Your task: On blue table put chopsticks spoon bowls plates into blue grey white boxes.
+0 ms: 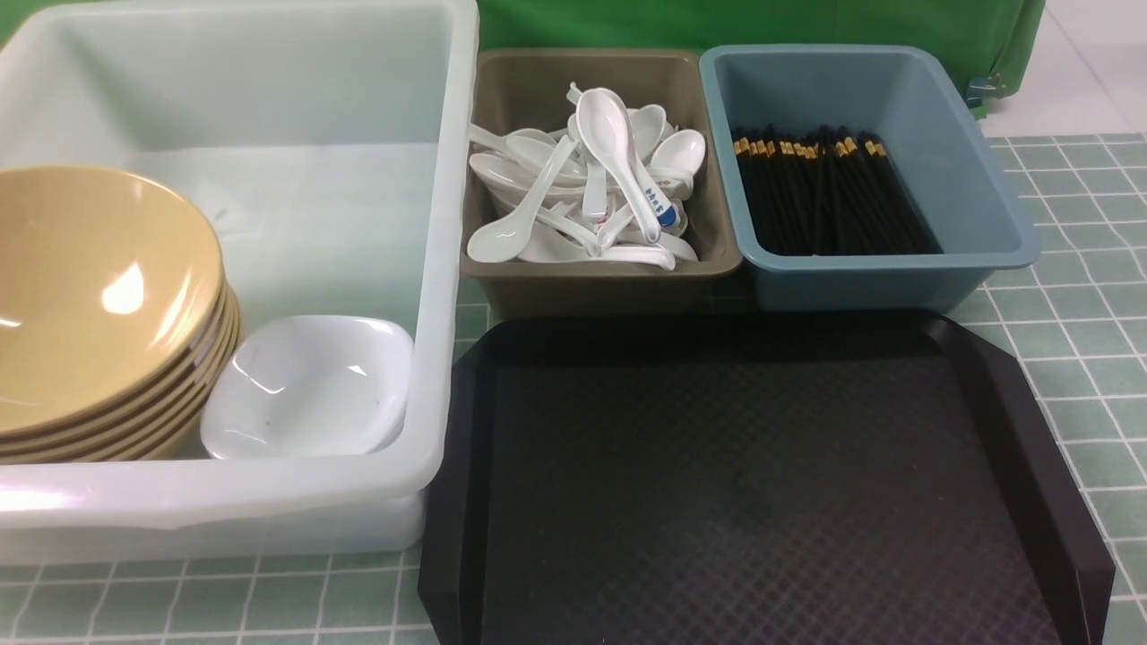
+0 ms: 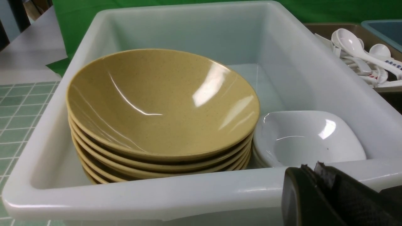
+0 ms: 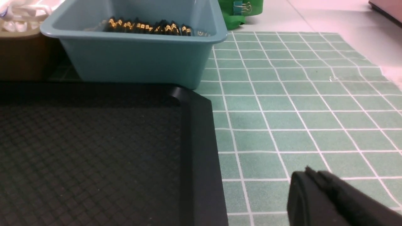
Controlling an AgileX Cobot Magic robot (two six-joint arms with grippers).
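A stack of tan bowls [image 1: 90,305] and white plates [image 1: 309,385] sit in the white tub [image 1: 439,269]. White spoons [image 1: 591,184] fill the grey-brown box [image 1: 600,273]. Black chopsticks [image 1: 824,193] lie in the blue box [image 1: 977,179]. Neither gripper shows in the front view. In the left wrist view my left gripper [image 2: 311,168] is shut and empty, just outside the tub's near wall [image 2: 157,194], close to the plates [image 2: 307,141] and bowls [image 2: 160,103]. In the right wrist view my right gripper [image 3: 309,172] is shut and empty over the blue table [image 3: 282,110], beside the tray.
A black textured tray [image 1: 753,484] lies in front of the grey-brown and blue boxes, with nothing on it; its edge shows in the right wrist view [image 3: 201,141]. A green cloth [image 1: 762,22] hangs behind the boxes. Tiled table [image 1: 1075,313] shows right of the tray.
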